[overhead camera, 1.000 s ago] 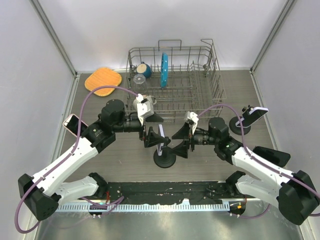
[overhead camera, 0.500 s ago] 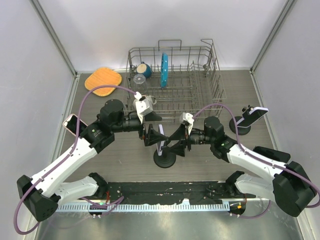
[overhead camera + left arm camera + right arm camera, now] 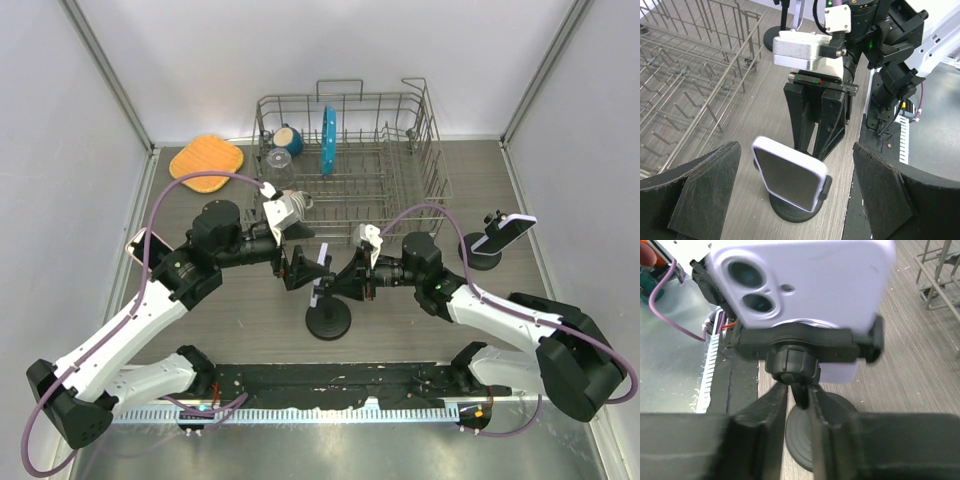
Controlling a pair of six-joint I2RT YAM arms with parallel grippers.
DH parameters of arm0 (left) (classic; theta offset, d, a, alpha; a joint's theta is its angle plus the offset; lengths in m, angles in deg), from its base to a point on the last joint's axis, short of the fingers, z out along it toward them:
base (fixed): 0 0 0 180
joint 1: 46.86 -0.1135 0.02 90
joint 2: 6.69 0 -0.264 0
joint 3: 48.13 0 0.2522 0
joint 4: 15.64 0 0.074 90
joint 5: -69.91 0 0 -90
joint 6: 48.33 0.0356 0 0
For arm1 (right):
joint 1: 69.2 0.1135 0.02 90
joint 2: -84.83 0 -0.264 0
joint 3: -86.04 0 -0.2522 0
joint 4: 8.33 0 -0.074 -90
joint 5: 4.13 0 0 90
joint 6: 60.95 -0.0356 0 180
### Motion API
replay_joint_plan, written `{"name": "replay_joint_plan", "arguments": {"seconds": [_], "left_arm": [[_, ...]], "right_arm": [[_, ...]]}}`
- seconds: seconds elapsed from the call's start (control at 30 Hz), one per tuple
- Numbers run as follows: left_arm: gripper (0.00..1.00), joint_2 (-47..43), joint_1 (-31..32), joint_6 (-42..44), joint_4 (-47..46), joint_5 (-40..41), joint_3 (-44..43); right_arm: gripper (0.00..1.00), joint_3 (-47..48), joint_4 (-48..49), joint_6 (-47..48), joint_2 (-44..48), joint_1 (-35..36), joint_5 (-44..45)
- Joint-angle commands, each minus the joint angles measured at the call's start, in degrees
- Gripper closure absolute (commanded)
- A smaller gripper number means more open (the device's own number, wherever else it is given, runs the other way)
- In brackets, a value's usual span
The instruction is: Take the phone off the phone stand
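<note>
A phone (image 3: 790, 177) in a pale lilac case stands clamped upright on a black phone stand (image 3: 790, 212) at mid-table, also seen as phone (image 3: 318, 285) on phone stand (image 3: 328, 322). My left gripper (image 3: 795, 195) is open, its wide fingers (image 3: 705, 195) on either side of the phone's screen and apart from it; from above, the left gripper (image 3: 299, 272) is just left of the phone. My right gripper (image 3: 800, 412) is shut on the stand's thin stem (image 3: 801, 392), below the clamp (image 3: 805, 347) and the phone's back (image 3: 800, 280). From above, the right gripper (image 3: 346, 285) is at the stand's right side.
A wire dish rack (image 3: 430, 170) at the back holds a blue plate (image 3: 328, 138) and a cup (image 3: 287, 137). An orange cloth (image 3: 205, 160) lies back left. A second phone (image 3: 503, 228) sits on another stand at the right, and a pink phone (image 3: 143, 245) shows at the left.
My right gripper has moved left up to the stand and closed round its stem. The left arm has drawn slightly back to the left, still open.
</note>
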Motion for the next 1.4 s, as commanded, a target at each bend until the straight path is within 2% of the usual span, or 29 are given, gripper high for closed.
{"name": "replay_joint_plan", "arguments": {"seconds": [0.0, 0.07, 0.1, 0.13, 0.33, 0.43, 0.53, 0.63, 0.67, 0.8, 0.93, 1.37], "left_arm": [[0.01, -1.32, 0.14, -0.33, 0.72, 2.7, -1.13], [0.01, -1.58, 0.22, -0.42, 0.63, 3.76, -1.13], [0.01, -1.67, 0.22, -0.42, 0.72, 4.2, -1.13], [0.01, -1.58, 0.22, -0.51, 0.63, 5.34, -1.13], [0.01, -1.14, 0.75, -0.86, 0.11, 10.52, -0.42], [0.05, -0.53, 1.8, -0.95, 0.11, 14.38, -0.34], [0.09, 0.09, 3.65, -0.69, 0.11, 16.24, -0.07], [0.13, -0.52, 5.58, -0.42, 0.02, 21.24, 0.36], [0.14, -0.61, 6.11, -0.42, -0.5, 25.08, 0.54], [0.21, -1.32, 7.34, -0.68, -1.39, 32.13, 1.77], [0.27, -0.62, 9.36, -0.51, -1.48, 33.47, 1.86], [0.29, 0.7, 12.88, 1.69, -1.91, 36.46, 2.83]], "right_arm": [[0.79, 0.89, 5.49, -0.73, 1.33, 1.31, 3.28], [0.86, 0.02, 5.58, -0.64, 2.29, 2.01, 6.01], [0.95, -0.34, 5.75, -0.55, 3.43, 2.54, 9.94], [0.98, -0.78, 6.02, -0.55, 3.96, 3.59, 12.15], [0.99, -3.68, 6.64, 1.29, 8.18, 8.68, 27.27], [0.99, -4.38, 5.49, 4.37, 8.89, 13.17, 40.5], [0.99, -5.87, 7.24, 5.87, 8.72, 17.65, 49.32], [0.99, -6.14, 9.53, 9.29, 8.1, 21.95, 57.86], [0.99, -5.97, 10.14, 10.08, 8.01, 23.97, 61.62], [0.99, -5.18, 11.55, 13.24, 6.0, 27.76, 68.67], [0.99, -5.61, 14.98, 13.17, 3.54, 29.26, 72.38], [0.99, -4.3, 16.22, 12.02, 0.1, 31.02, 72.47]]}}
